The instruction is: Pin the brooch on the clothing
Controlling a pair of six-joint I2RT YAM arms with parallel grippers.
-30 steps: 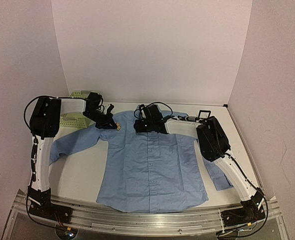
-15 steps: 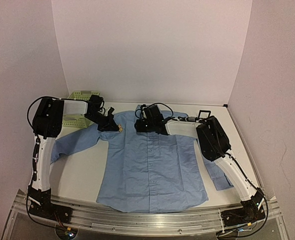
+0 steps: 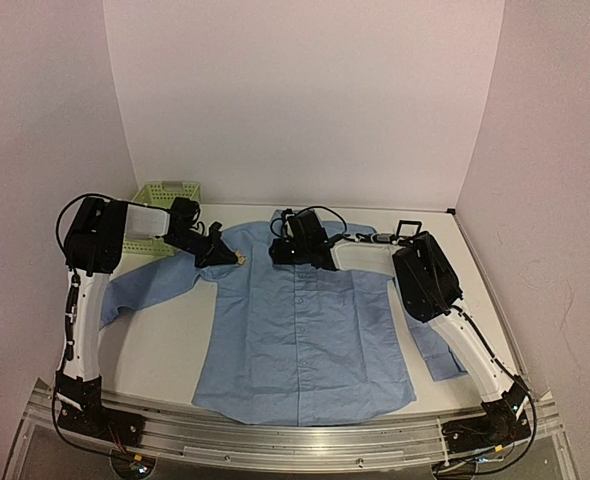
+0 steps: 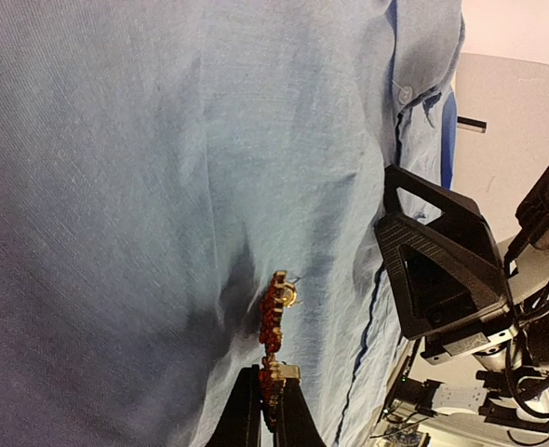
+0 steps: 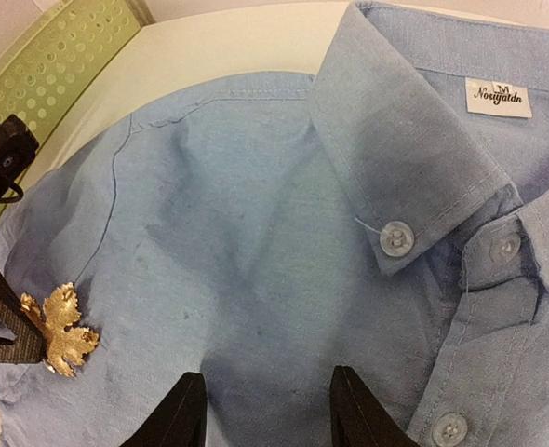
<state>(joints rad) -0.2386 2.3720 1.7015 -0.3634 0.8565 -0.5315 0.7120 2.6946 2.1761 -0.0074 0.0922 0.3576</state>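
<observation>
Gold-red brooch tight in left gripper over shirt shoulder seam; right gripper agape.

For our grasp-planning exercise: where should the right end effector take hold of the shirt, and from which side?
Probably the collar flap, along its long edge above the button, coming from the chest side. That edge is a doubled fold lying over the shirt, so the open right end effector could pinch it; flat cloth offers no lip.

White arms, blk joints, cables
</observation>
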